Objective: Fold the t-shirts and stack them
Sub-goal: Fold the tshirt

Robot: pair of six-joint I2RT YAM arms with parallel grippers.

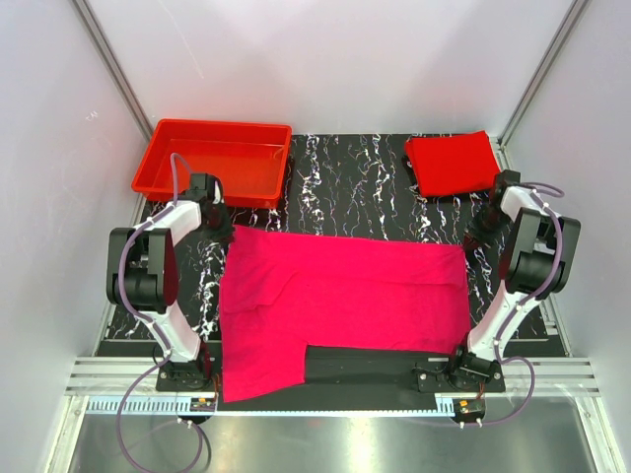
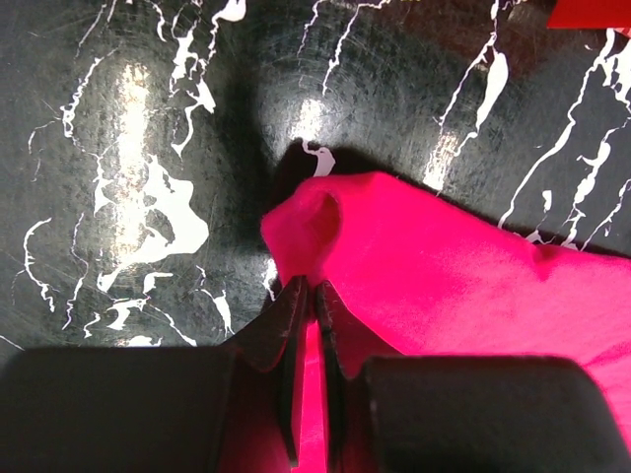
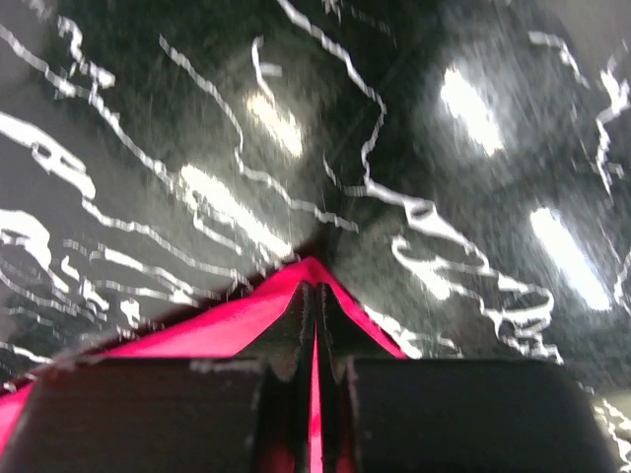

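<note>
- While both arms reach to the far edge, your left fingers pinch the far-left corner of the magenta t-shirt and your right fingers press together on its far-right corner, about to let go of that edge.
- It lies spread mid-tabletop.
- Far right, the red t-shirt sits folded, probably as the stack's base.
- Far left, the red tray holds neither shirt.

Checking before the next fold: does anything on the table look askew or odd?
The pink t-shirt lies uneven: on the left its near edge reaches well past the rest, and wrinkles show on that side. The folded red t-shirt sits slightly rotated against the table's edges. Nothing looks spilled or damaged.
</note>
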